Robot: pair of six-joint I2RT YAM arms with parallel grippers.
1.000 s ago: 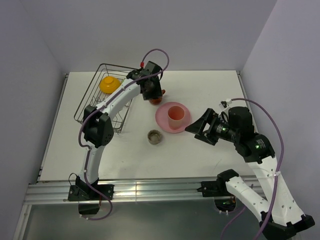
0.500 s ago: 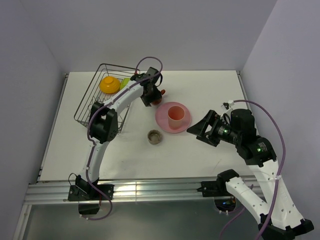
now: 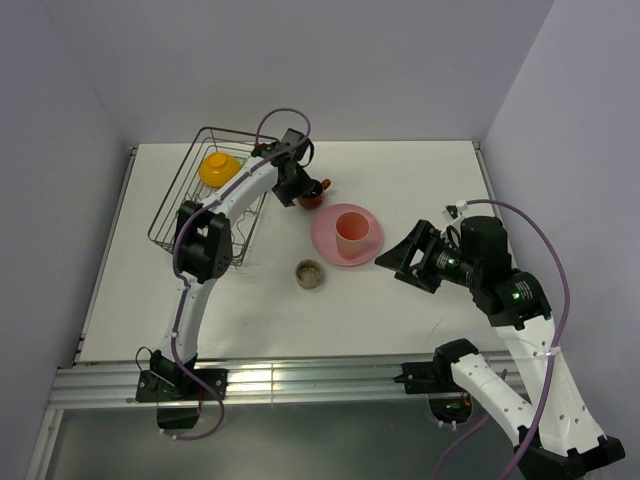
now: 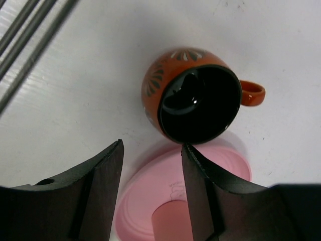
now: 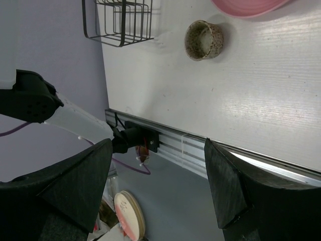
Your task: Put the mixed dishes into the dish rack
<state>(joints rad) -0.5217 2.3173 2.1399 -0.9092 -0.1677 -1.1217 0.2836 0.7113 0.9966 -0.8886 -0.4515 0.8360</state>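
The left gripper [image 4: 151, 150] is being held spread and empty near the mug [image 4: 195, 103], while the right gripper [image 5: 158, 145] is being held wide apart.

Centre frame, a glossy glazed mug [image 4: 193, 103], its black inside mirror-bright, on a white table [image 4: 75, 100] of faint ribbed grain. Below it, a smooth satin-pink plate [image 4: 150, 186] between matt black plastic fingers [image 4: 95, 191]. Right wrist view: speckled, stoneware-like dish [image 5: 203, 40], thin black wire rack [image 5: 120, 20], brushed aluminium rail [image 5: 190, 150].
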